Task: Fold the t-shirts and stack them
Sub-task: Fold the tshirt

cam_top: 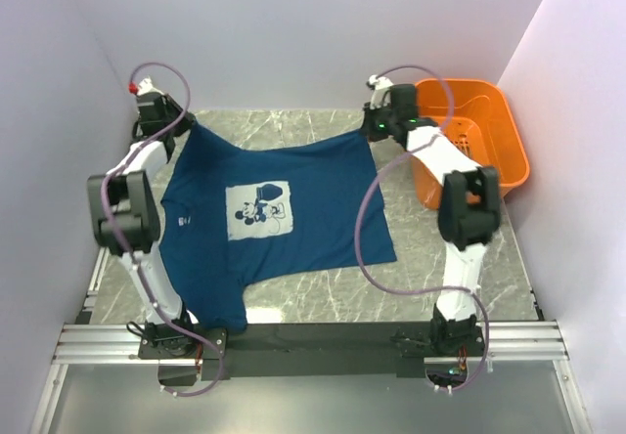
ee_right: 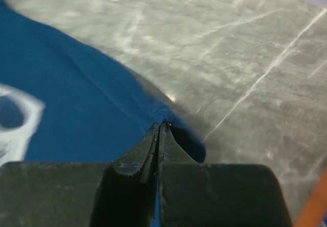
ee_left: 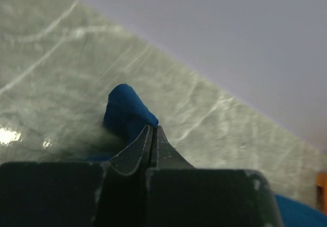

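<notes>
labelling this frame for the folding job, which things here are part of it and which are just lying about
Part of the job: navy mouse-print t-shirt; left gripper and right gripper, both shut on its far corners.
Lying about: orange plastic basket, beside the right arm.

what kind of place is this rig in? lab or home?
Probably a lab test cell, not a home: bare white walls box in a marble-pattern table, robot arms bolted to a metal rail, with a t-shirt and basket as props.
</notes>
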`<state>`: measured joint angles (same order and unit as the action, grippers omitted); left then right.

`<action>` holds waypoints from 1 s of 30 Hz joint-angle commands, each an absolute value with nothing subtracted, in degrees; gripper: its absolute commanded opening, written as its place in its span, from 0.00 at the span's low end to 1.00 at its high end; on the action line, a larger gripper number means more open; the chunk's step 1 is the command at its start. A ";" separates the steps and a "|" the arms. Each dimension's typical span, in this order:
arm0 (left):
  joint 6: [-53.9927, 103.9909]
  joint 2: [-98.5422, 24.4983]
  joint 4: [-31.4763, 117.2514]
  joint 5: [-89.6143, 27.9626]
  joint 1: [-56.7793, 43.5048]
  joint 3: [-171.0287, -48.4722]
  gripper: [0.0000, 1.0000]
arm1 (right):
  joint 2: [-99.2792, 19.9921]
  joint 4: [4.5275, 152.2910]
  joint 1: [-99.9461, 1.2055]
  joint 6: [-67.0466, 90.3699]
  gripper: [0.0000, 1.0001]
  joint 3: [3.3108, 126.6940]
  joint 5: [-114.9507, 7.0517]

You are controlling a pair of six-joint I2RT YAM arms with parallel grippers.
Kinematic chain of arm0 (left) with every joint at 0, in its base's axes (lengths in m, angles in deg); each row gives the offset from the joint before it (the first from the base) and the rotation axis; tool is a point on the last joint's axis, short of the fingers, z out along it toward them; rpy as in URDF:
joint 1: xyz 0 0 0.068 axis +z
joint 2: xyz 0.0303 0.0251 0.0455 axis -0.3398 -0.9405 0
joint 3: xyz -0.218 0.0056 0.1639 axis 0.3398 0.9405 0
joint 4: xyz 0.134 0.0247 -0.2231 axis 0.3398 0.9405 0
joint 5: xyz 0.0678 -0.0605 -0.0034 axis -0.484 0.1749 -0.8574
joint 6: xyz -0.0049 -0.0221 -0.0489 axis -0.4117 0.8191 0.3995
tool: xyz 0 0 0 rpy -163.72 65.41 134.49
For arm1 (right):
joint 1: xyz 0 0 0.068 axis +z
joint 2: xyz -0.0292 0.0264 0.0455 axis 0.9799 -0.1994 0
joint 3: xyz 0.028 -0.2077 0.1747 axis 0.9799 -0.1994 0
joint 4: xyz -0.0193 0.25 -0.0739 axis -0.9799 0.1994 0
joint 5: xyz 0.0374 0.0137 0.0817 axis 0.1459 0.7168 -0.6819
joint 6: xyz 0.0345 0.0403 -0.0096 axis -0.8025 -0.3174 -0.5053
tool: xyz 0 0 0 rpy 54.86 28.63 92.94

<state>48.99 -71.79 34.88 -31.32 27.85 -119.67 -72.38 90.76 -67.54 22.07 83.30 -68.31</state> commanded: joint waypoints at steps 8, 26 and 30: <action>47.61 -84.04 39.72 -36.19 27.86 -136.97 0.01 | -82.66 82.57 -65.58 16.19 0.00 96.77 -46.40; 45.32 -80.80 31.55 -27.05 28.12 -133.56 0.01 | -83.64 85.02 -67.86 15.75 0.00 98.27 -57.56; 44.28 -78.16 30.49 -25.73 28.12 -130.31 0.01 | -82.84 84.76 -68.04 15.49 0.00 96.77 -58.70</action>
